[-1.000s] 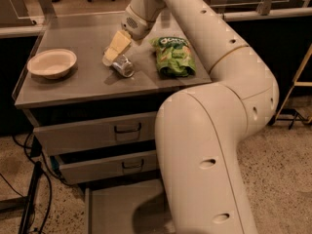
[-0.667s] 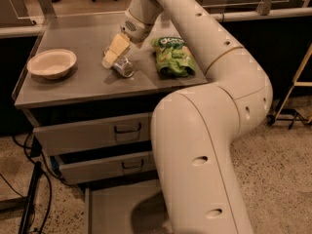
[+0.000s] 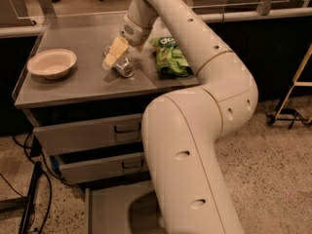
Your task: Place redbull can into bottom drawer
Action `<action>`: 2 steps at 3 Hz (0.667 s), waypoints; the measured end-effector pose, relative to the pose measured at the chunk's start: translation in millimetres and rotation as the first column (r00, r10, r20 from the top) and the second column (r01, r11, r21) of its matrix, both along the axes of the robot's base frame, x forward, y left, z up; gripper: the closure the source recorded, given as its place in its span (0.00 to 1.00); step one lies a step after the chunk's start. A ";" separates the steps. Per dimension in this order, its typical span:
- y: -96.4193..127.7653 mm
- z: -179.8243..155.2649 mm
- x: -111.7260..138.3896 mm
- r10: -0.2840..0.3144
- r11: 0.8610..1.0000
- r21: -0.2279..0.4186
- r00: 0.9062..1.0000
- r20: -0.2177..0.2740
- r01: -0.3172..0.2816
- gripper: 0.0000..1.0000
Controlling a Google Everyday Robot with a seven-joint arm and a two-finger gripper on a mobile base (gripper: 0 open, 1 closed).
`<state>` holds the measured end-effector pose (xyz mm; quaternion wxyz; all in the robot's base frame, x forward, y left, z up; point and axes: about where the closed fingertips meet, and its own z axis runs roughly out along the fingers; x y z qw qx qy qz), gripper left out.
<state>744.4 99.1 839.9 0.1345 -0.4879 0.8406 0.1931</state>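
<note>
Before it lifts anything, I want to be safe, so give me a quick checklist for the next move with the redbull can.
1. Hand at the redbull can: ok, right against it on the countertop.
2. Can upright: not ok, it lies on its side.
3. Grip secured: cannot tell.
4. Bottom drawer open: ok.
5. Bowl and green bag apart from the can: ok.

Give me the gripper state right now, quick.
Gripper: at the redbull can, which lies on its side on the cabinet top. Open, shut or holding: cannot be told.
</note>
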 end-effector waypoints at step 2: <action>1.8 -9.7 12.6 -0.024 1.000 -0.001 1.000 -0.013 0.024 0.00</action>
